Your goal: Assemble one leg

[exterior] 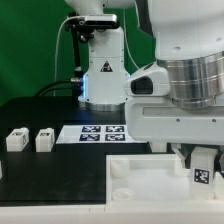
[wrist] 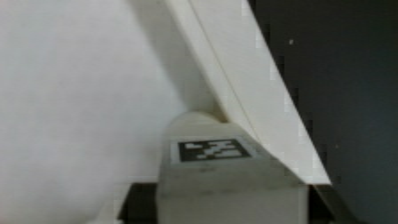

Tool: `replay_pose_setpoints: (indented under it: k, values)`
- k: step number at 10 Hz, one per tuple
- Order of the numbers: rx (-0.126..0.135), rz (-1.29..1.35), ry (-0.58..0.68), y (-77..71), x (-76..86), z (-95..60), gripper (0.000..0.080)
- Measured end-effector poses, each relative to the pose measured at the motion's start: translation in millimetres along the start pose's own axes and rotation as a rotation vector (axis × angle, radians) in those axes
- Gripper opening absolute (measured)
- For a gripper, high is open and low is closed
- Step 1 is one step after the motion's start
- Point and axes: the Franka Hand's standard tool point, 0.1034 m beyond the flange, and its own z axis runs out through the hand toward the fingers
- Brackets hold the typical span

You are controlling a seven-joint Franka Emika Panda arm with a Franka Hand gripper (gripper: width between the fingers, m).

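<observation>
Legs come first: two loose white blocks (exterior: 16,139) (exterior: 44,140) sit at middle left of the exterior view on the black table (exterior: 60,175). The marker board (exterior: 100,132) lies at centre. At lower right, the gripper (exterior: 203,160) is clamped on the leg (exterior: 202,172), tag outward, against the large white square piece (exterior: 150,180).

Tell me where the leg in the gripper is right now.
The leg is low on the exterior view's right, in the gripper, just above the large flat white piece.
</observation>
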Motion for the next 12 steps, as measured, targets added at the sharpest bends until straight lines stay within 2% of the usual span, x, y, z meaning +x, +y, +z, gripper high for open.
replay_pose_setpoints:
  k: [2, 3, 7, 12]
  values:
    - [0.003, 0.183, -0.002, -0.4, -0.1, -0.1, 0.0294]
    - [0.015, 0.292, -0.017, -0.5, 2.3, -2.9, 0.0294]
    - [0.123, 0.956, -0.121, 0.1, 5.3, -1.1, 0.0294]
    - [0.11, 1.346, -0.131, -4.3, 4.7, -1.6, 0.0294]
